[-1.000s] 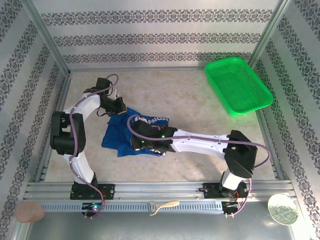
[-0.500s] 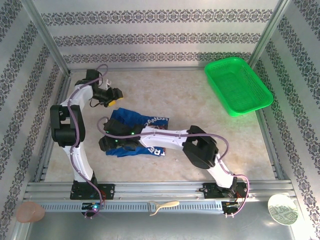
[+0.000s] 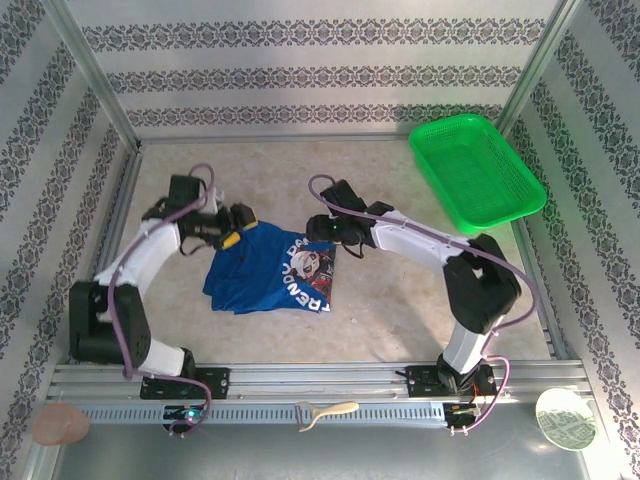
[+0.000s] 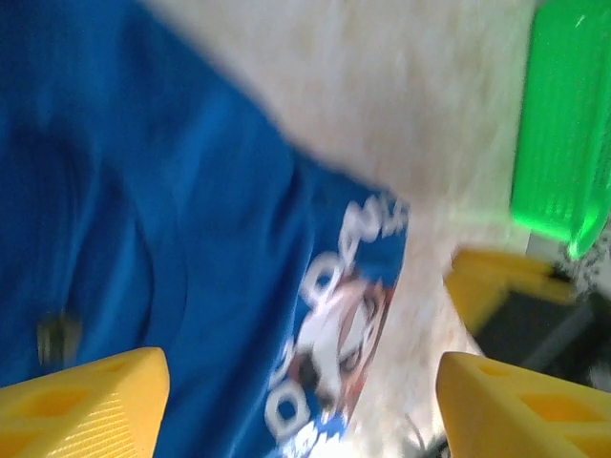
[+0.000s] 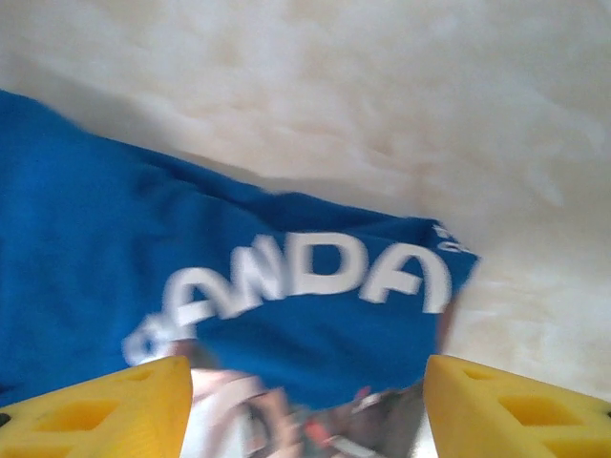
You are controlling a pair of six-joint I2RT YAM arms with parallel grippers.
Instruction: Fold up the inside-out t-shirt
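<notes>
The t-shirt lies as a fairly flat, slightly wrinkled blue spread on the pale table, left of centre and between the two arms. Its white lettering and reddish graphic face up on its right part. In the top view the left gripper hangs at the shirt's far left corner, right at the edge of the cloth. The right gripper hangs at the far right corner, just past the printed end. Both sets of jaws stand wide apart with nothing pinched between them. In the left wrist view the yellow fingers sit at the two lower corners of the frame. The blue cloth spreads below and between them, and the graphic lies nearer the right-hand finger. The picture is too blurred to tell whether either tip touches the fabric. Beyond the shirt's edge in that view are one of the right gripper's yellow fingers and part of the green basket. In the right wrist view the fingers are likewise spread to the two lower corners. The lettered panel lies in the gap between them. The shirt's edge runs out onto bare table ahead of the right-hand finger, which sits just past the cloth's corner. The basket stands well apart from the shirt, at the table's far right corner.
</notes>
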